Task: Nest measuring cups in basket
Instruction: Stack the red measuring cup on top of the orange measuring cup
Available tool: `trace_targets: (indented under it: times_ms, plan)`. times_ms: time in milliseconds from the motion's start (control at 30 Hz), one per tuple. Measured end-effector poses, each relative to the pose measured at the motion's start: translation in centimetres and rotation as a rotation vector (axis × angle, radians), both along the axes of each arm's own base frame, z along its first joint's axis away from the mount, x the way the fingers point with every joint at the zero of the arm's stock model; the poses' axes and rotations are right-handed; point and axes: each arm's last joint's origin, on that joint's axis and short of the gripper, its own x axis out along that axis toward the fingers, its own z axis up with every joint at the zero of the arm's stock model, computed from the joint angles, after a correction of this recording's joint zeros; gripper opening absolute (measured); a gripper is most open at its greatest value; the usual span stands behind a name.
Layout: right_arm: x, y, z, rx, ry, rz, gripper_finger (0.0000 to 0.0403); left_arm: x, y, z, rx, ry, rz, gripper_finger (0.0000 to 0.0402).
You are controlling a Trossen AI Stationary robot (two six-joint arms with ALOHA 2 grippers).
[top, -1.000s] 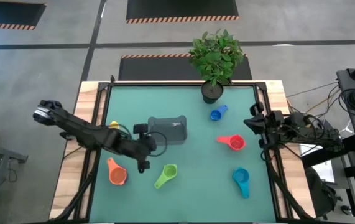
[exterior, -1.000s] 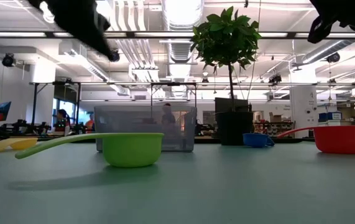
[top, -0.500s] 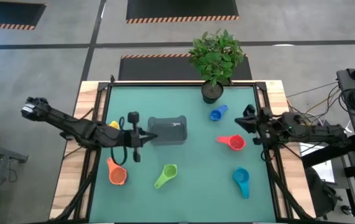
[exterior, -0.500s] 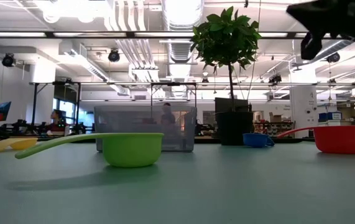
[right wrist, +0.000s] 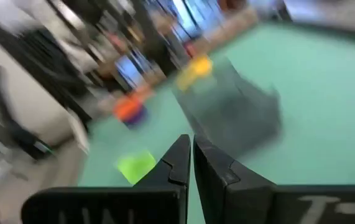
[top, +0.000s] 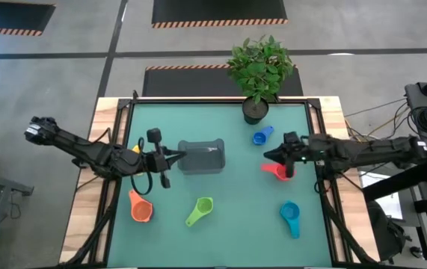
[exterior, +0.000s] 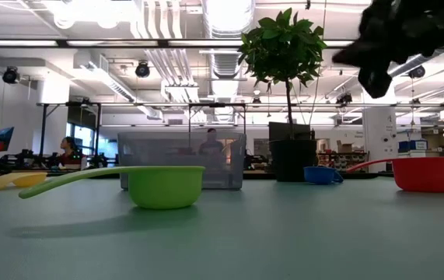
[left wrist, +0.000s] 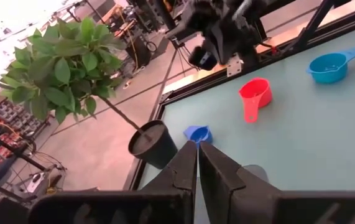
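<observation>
The dark grey basket [top: 202, 155] stands on the table left of centre. Loose cups lie on their bases around it: orange [top: 140, 208], green [top: 200, 211], teal [top: 290, 218], red [top: 279, 172] and blue [top: 261, 136]. A yellow one [top: 136, 150] sits partly under the left arm. My left gripper [top: 181, 155] is shut and hovers just left of the basket, pointing at it. My right gripper [top: 267, 155] is shut and hangs above the table just beyond the red cup. In the right wrist view, purple shows by the orange cup [right wrist: 129, 109].
A potted plant [top: 256, 110] stands at the far edge, behind the blue cup. Raised dark rails [top: 120, 119] frame the green mat. Open mat lies between the basket and the red cup and along the near edge between the green and teal cups.
My left arm has lifted out of the low view; its gripper has turned level and points at the basket. My right arm has reached toward the table's left, from the right rail to above the red cup.
</observation>
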Motion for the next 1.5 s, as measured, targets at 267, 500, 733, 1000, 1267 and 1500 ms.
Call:
trace_targets:
  times_ms: [267,500,733,1000,1267,1500]
  plan:
    - [1.0,0.4,1.7,0.0,0.433,0.023,0.0009,0.0,0.0,0.0,0.0,0.0,0.001,0.0]
    - [1.0,2.5,3.0,-0.089,0.662,0.104,0.0009,0.0,0.0,0.0,-0.002,0.0,0.002,0.0]
    - [-0.2,5.1,1.8,-0.204,0.802,0.158,0.0009,0.0,0.0,0.0,-0.003,-0.001,0.002,0.0]
    - [-1.1,6.1,-0.2,-0.295,0.867,0.143,0.0011,0.0,0.0,0.0,-0.004,-0.001,0.002,0.0]
    - [-1.1,6.1,-2.1,-0.305,0.913,0.146,0.008,0.0,0.0,0.0,-0.007,-0.003,0.003,0.0]
    - [-0.4,6.4,-3.1,-0.32,0.959,0.145,0.0171,0.0,0.0,0.0,-0.007,-0.003,0.003,0.0]
